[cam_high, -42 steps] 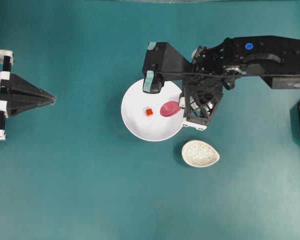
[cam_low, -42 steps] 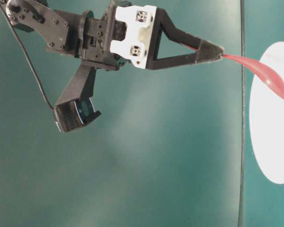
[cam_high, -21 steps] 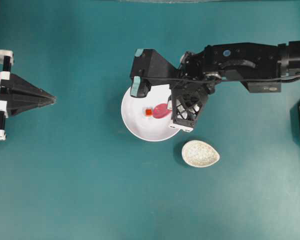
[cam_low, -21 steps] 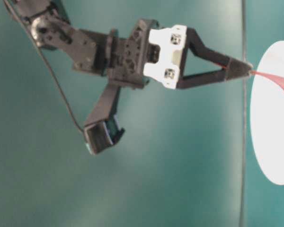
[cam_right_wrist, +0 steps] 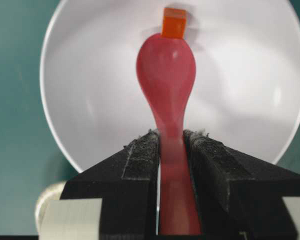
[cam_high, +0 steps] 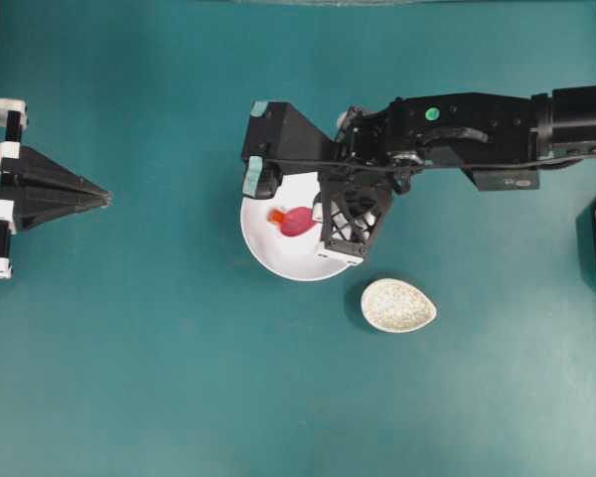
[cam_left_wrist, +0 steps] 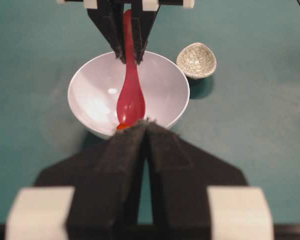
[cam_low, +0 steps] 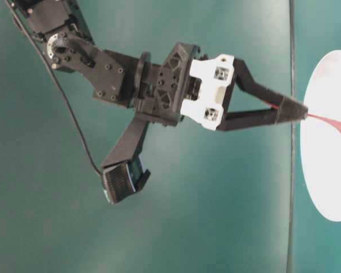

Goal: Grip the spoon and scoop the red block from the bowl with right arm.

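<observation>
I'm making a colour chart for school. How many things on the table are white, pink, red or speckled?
White: 1, the bowl
Pink: 1, the spoon
Red: 1, the red block
Speckled: 1, the little egg-shaped dish
Total: 4

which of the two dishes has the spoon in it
The large white bowl: the pink spoon held by the right claw dips into it. The small speckled egg-shaped dish sits apart.
</observation>
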Robot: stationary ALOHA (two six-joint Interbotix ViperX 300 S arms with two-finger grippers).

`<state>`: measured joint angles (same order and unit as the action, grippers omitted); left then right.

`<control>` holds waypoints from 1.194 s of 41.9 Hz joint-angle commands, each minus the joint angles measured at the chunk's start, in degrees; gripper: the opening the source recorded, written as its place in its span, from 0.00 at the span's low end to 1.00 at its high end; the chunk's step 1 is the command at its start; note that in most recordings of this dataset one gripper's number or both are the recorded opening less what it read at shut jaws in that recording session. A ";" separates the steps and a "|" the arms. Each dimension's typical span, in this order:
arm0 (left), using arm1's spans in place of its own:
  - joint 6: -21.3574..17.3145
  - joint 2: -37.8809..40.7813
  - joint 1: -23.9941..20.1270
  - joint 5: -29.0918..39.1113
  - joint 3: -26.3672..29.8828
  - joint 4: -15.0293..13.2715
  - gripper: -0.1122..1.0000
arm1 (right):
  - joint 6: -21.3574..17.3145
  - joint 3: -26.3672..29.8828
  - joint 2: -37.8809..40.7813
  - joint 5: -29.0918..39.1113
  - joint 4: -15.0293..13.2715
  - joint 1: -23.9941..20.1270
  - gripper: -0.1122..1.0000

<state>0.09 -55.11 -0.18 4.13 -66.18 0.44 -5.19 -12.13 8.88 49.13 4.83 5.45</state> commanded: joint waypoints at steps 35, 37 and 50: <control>0.09 0.35 0.09 -0.35 0.79 0.09 0.10 | -0.79 1.32 -4.57 -6.68 -0.62 -0.53 0.32; 0.09 0.35 0.09 -0.26 0.79 0.09 0.10 | -0.79 1.23 -4.57 -6.77 -0.70 -0.53 0.32; 0.09 0.35 0.09 -0.26 0.88 0.09 0.10 | -0.79 0.35 -5.01 -8.44 -0.79 -0.53 0.32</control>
<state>0.09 -55.02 -0.09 4.13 -66.18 0.44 -5.98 -12.13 6.59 41.84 4.22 5.10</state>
